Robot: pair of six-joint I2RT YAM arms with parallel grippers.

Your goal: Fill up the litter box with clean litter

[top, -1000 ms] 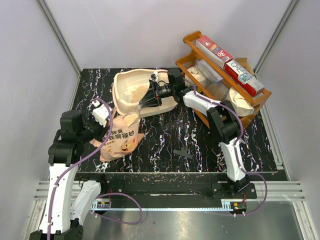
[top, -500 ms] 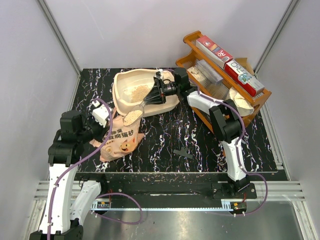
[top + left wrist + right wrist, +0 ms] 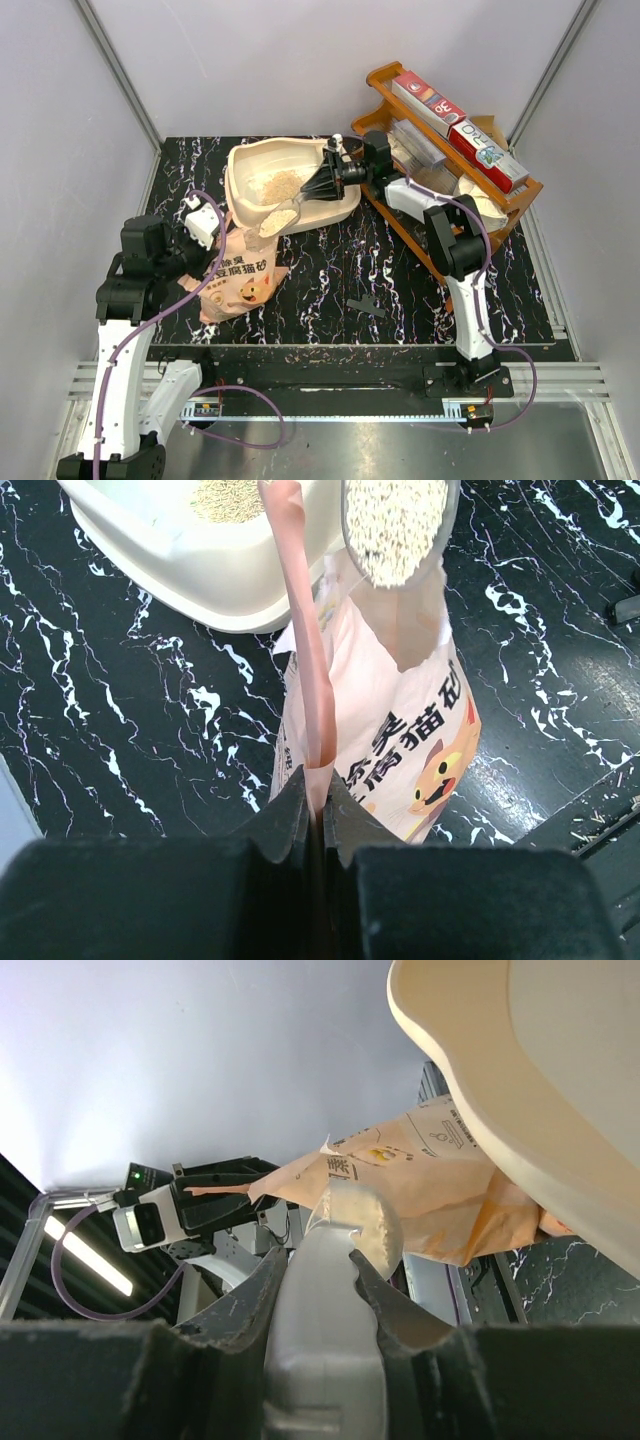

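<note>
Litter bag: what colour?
Pink-orange bag with a cartoon cat; best in left wrist view.

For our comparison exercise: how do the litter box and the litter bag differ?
The litter box is plain cream; the bag is pink-orange and printed. The litter box is a rigid tray with litter lying inside; the bag is soft, its edge pinched by the left fingers. Both are open at the top.

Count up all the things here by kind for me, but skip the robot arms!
Litter box: 1
Litter bag: 1
Scoop: 1
Wooden rack: 1
Long boxes on top of the rack: 2
Small black piece: 1
Other things inside the rack: too hidden to count
Total: 7
</note>
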